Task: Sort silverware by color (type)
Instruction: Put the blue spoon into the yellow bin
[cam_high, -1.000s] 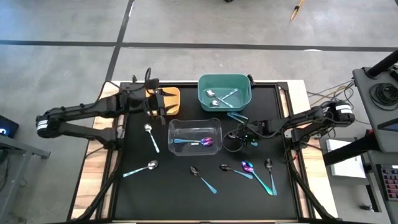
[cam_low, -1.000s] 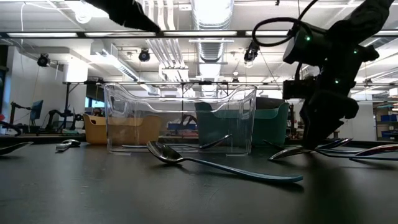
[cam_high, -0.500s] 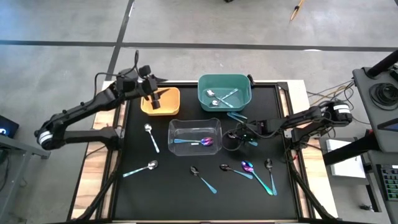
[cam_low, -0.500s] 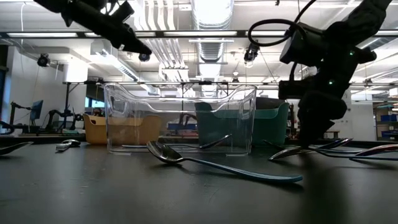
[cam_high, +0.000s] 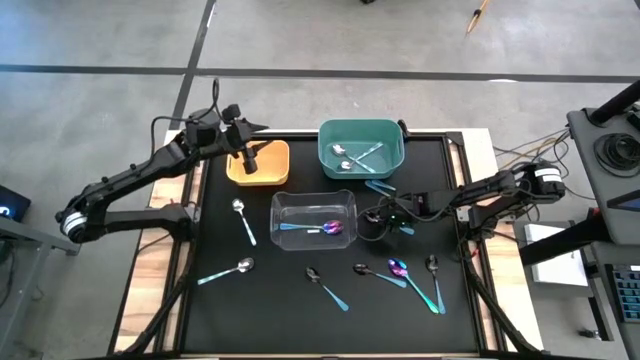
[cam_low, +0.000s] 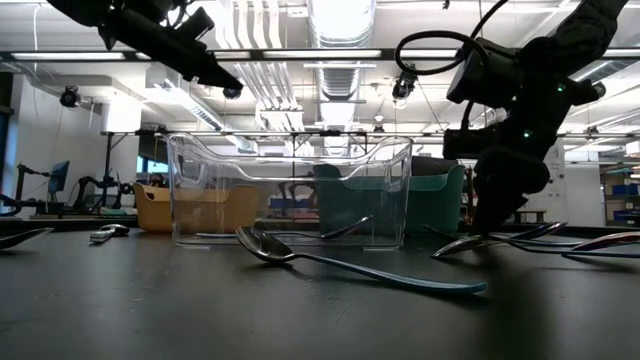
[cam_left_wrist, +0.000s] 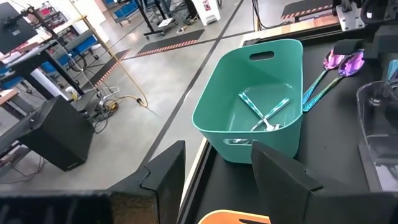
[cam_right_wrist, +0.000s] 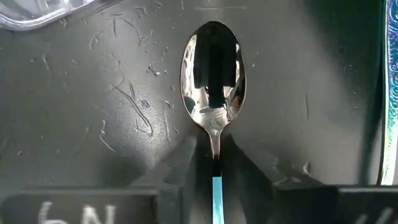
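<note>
Over the orange bin (cam_high: 258, 163) at the far left, my left gripper (cam_left_wrist: 217, 171) hangs open with nothing between its fingers. My right gripper (cam_right_wrist: 214, 148) is down on the black mat just right of the clear bin (cam_high: 313, 220), closing on a silver spoon (cam_right_wrist: 212, 68) with a light-blue handle. The clear bin holds a purple spoon (cam_high: 334, 228). Silver spoons (cam_left_wrist: 264, 115) lie in the teal bin (cam_high: 360, 147). More silverware lies flat on the mat: two silver spoons (cam_high: 243, 220) on the left, and black and purple spoons (cam_high: 412, 283) along the near side. My right gripper is closing its two fingers around the silver spoon at the neck (cam_right_wrist: 214, 140), where the bowl meets the blue handle. The fingers slant down from the table's right and lie along the handle. The bowl (cam_right_wrist: 212, 59) rests face up on the mat.
Two purple spoons (cam_left_wrist: 341, 61) lie on the mat just right of the teal bin, near my right arm. The three bins crowd the far middle of the mat. Bare mat (cam_high: 260, 320) shows along the near edge, left of the loose spoons.
My left arm has swung toward the table's far edge and turned, and its gripper has stayed open above the orange bin. My right gripper has stayed at the same spot on the mat.
</note>
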